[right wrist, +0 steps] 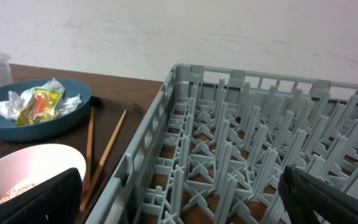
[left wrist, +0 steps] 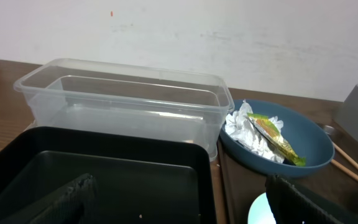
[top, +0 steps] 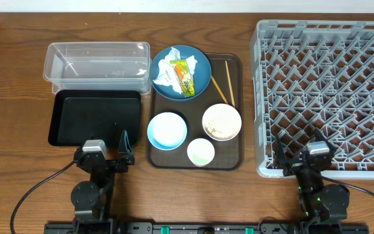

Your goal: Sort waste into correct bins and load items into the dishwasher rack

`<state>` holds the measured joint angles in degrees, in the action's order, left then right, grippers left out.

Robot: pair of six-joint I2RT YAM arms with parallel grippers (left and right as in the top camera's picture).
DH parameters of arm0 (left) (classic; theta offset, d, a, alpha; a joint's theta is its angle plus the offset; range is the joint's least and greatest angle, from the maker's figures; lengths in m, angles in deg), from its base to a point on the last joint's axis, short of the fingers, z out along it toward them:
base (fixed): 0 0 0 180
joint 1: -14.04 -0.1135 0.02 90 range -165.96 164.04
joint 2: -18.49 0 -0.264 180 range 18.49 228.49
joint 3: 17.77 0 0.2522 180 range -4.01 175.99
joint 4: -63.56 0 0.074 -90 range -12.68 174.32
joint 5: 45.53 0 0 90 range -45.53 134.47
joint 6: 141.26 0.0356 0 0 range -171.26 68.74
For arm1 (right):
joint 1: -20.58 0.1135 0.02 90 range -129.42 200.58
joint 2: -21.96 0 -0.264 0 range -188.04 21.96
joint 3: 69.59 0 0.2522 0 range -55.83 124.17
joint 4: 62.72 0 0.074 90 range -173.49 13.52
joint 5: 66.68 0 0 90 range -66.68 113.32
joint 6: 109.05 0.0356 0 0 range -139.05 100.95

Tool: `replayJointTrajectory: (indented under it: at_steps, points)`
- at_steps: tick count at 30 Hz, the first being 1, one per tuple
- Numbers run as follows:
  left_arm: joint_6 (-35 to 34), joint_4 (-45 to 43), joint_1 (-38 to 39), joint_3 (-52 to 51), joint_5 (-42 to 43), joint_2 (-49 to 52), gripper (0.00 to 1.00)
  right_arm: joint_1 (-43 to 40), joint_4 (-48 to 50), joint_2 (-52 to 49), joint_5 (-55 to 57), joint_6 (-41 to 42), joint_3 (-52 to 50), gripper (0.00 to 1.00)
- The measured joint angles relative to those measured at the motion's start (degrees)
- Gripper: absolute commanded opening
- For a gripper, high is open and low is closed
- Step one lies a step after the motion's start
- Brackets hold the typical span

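The dark blue plate (top: 181, 72) sits at the back of the brown tray and holds crumpled white tissue (top: 166, 73) and the snack wrapper (top: 183, 77); it also shows in the left wrist view (left wrist: 303, 144) and right wrist view (right wrist: 67, 112). Two chopsticks (top: 222, 83) lie beside it. The light blue bowl (top: 167, 129), the cream bowl (top: 222, 121) with rice in it and the pale cup (top: 200, 152) stand in front. The clear tub (top: 96, 65) and black tray (top: 96, 117) are at left, the grey rack (top: 326, 91) at right. My left gripper (top: 104, 155) is open and empty at the black tray's front edge. My right gripper (top: 307, 157) is open and empty over the rack's front edge.
The brown serving tray (top: 234, 162) lies between the bins and the rack. Bare wooden table (top: 18, 97) runs along the left and the front. A white wall stands behind the table.
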<state>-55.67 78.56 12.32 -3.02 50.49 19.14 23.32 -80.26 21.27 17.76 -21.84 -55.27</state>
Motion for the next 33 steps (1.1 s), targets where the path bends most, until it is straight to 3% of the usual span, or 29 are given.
replayJointTrajectory:
  at_steps: [33]
  points:
    - [0.0, 0.0, 0.0, 0.0, 0.0, 0.0, 0.89, 0.0, 0.4, 0.0, -2.4, 0.3, -0.1, 0.99]
